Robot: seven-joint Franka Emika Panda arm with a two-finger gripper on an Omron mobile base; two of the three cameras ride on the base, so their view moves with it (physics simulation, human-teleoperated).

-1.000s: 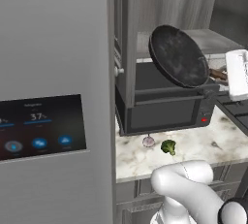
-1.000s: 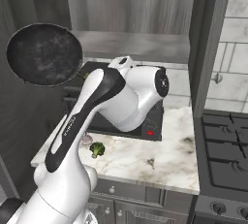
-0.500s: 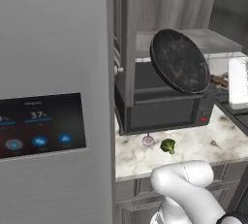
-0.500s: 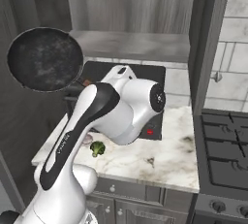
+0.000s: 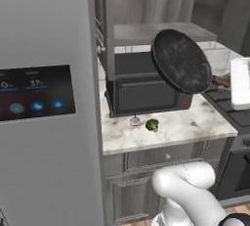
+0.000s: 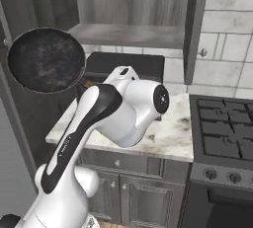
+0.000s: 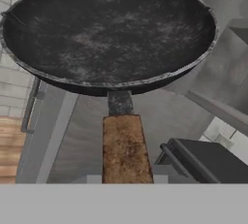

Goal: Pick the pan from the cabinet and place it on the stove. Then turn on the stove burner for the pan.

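My pincer grips the pan by its handle, out of the cabinet and high above the counter; setting it on the stove and lighting the burner remain.

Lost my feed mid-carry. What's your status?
Tool shut on pan handle. Pan airborne, tilted, left of stove. Countertop oven below it.

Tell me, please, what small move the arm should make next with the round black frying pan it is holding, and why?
Probably swing the round black frying pan rightward toward the black gas range. The gripper is shut on its reddish-brown wooden handle, the pan hangs tilted in the air above the marble counter, and the range lies to the right.
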